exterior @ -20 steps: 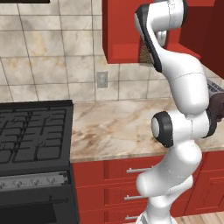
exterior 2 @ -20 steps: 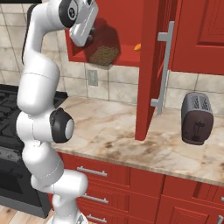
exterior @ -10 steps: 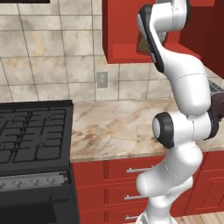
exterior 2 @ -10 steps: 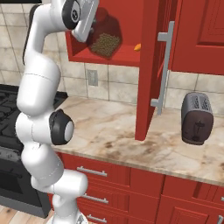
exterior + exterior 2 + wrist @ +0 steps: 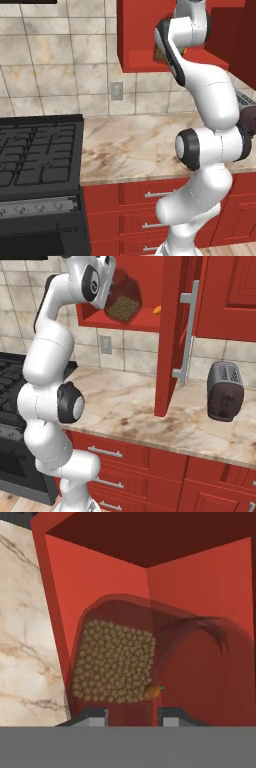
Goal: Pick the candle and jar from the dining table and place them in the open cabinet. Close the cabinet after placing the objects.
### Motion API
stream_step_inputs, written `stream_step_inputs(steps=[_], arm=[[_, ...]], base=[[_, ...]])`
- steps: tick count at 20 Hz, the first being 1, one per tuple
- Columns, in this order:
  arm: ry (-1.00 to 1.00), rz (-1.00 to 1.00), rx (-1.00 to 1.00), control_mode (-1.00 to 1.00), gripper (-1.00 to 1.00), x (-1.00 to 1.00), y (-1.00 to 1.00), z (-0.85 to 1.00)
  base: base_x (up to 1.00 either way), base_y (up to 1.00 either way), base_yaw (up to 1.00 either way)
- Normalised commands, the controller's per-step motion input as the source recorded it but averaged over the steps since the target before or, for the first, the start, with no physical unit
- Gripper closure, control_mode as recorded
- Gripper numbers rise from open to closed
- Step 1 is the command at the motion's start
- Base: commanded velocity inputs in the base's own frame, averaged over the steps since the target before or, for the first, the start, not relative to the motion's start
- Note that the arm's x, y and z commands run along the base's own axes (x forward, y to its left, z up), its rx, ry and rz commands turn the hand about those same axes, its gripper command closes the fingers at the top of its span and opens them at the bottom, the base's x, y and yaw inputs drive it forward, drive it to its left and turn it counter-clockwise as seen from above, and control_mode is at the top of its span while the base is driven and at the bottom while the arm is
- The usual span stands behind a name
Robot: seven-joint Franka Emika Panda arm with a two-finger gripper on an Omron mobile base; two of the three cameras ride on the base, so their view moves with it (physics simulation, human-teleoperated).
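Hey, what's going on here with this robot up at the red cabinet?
The white arm is reaching up into the open cabinet, with the jar of tan grainy contents inside the opening, right in front of the gripper. Whether the fingers grip the jar is hard to tell. The cabinet door stands open. A toaster sits on the counter below.

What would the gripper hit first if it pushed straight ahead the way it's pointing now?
Most likely the jar: it sits directly in front of the gripper inside the open cabinet, with nothing visible between. The cabinet's back wall lies behind it; the gap is hard to judge.
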Motion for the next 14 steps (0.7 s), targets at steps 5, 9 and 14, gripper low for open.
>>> stream_step_inputs(steps=[5, 9, 14], arm=[[0.12, 0.03, 0.00, -1.00, 1.00, 0.69, 0.00, 0.00], [0.05, 0.00, 0.00, -1.00, 1.00, 0.38, 0.00, -0.01], [0.00, 0.00, 0.01, -1.00, 1.00, 0.20, 0.00, -0.02]], base=[[0.00, 0.00, 0.00], [0.00, 0.00, 0.00], [0.00, 0.00, 0.00]])
